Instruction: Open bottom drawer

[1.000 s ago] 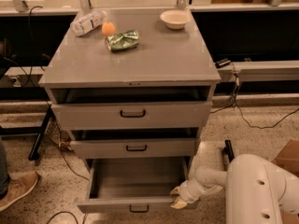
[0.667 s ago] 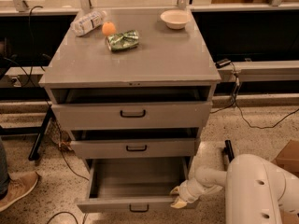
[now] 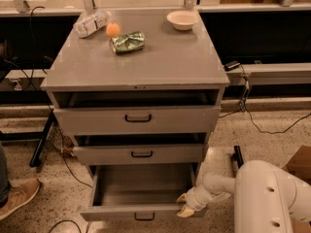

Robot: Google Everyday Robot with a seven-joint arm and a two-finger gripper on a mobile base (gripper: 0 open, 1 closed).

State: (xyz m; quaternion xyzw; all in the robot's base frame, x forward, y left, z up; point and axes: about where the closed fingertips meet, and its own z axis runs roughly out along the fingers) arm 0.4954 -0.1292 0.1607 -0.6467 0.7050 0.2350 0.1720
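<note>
The bottom drawer (image 3: 138, 211) of the grey metal cabinet is pulled far out; its inside looks empty and its small black bar handle (image 3: 144, 217) sits on the front panel at the lower edge of the view. My gripper (image 3: 183, 205) is low at the drawer's right front corner, its tan fingertips by the corner of the front panel. The white arm (image 3: 265, 198) comes in from the lower right. The middle drawer (image 3: 141, 154) and top drawer (image 3: 137, 118) are each open a little.
On the cabinet top (image 3: 160, 62) lie a plastic bottle (image 3: 91, 24), an orange (image 3: 112, 29), a green bag (image 3: 128, 41) and a white bowl (image 3: 181, 19). A person's shoe (image 3: 17, 196) is at the left. Cables run on the floor; a cardboard box (image 3: 300, 164) is right.
</note>
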